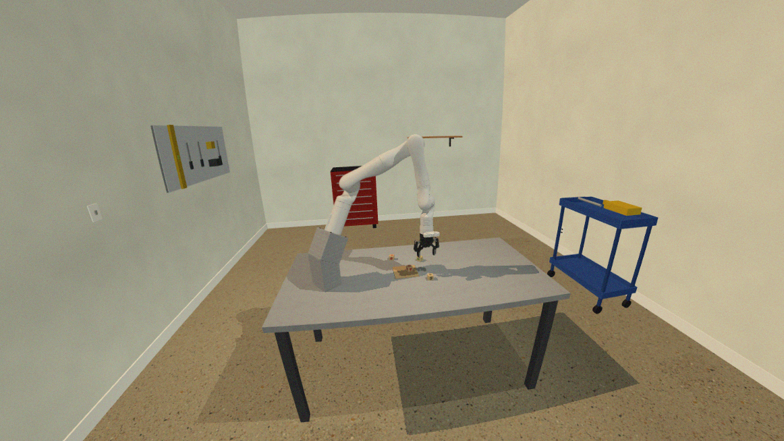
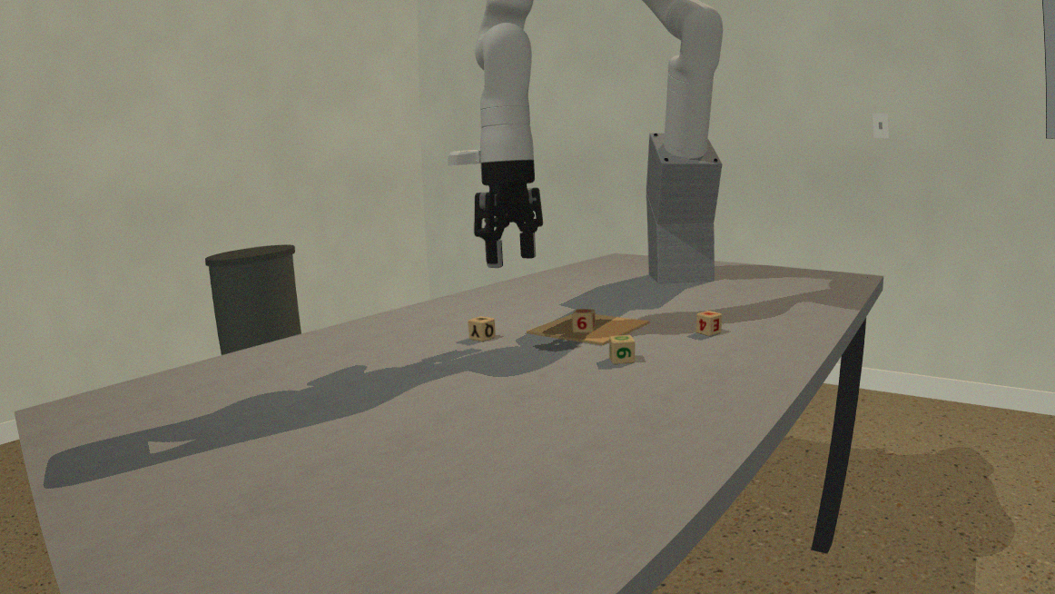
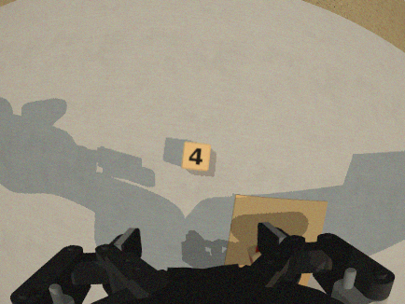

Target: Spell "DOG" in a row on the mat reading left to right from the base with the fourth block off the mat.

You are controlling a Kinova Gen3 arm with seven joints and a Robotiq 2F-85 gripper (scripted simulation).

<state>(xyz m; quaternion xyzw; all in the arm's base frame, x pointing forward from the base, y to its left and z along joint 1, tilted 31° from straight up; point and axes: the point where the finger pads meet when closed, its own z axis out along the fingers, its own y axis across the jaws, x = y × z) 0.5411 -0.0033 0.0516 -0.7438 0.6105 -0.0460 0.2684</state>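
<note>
My gripper [image 1: 426, 254] [image 2: 511, 259] [image 3: 199, 240] is open and empty, high above the table. A block with a black 4 on top [image 3: 196, 157] and black Q and Y on its sides [image 1: 430, 276] [image 2: 481, 329] lies off the mat. The tan mat [image 1: 399, 275] [image 2: 624, 325] [image 3: 280, 205] lies flat. On it stands a block with a red 6 or 9 [image 1: 410, 268] [image 2: 583, 321], mostly hidden in the wrist view. A green-marked block [image 1: 420, 259] [image 2: 622, 350] and a block with red E and 4 sides [image 1: 390, 257] [image 2: 708, 322] stand off the mat. Their top letters are unclear.
The grey table [image 1: 351, 306] [image 2: 369, 471] carries the robot's grey pedestal [image 1: 324, 268] [image 2: 680, 221] at one end. Arm shadows cross the mat and table. A dark bin [image 2: 254, 302], a blue cart [image 1: 603, 213] and a red cabinet [image 1: 359, 202] stand away from the table.
</note>
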